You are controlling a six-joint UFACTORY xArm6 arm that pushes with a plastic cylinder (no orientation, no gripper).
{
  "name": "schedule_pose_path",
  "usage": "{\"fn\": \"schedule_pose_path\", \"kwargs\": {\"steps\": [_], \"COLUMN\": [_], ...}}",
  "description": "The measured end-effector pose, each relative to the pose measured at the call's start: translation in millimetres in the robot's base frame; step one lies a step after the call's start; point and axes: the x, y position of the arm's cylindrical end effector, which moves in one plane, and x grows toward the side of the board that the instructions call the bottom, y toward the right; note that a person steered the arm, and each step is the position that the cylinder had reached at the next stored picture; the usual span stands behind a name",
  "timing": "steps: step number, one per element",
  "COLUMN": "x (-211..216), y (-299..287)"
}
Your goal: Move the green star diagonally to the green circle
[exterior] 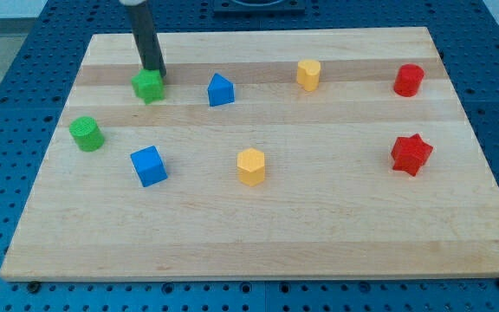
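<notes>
My tip (pixel 155 72) pressing against the top edge of the green star (pixel 148 86), no hand to open or hold, star sitting near the worktop's (pixel 336 234) upper left, green circle (pixel 87 133) lying diagonally below-left, well apart

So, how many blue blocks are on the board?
2. One blue block is in the upper row, right of the green star; the other lies lower, right of the green circle. None seems hidden.

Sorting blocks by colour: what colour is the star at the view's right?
Red. The star shows plainly in the camera view, near the board's right edge.
</notes>
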Motion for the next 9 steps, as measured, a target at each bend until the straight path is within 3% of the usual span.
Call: {"fn": "schedule_pose_path", "kwargs": {"steps": [5, 6, 8, 9], "x": [82, 115, 111, 68], "y": [-15, -15, -15, -17]}}
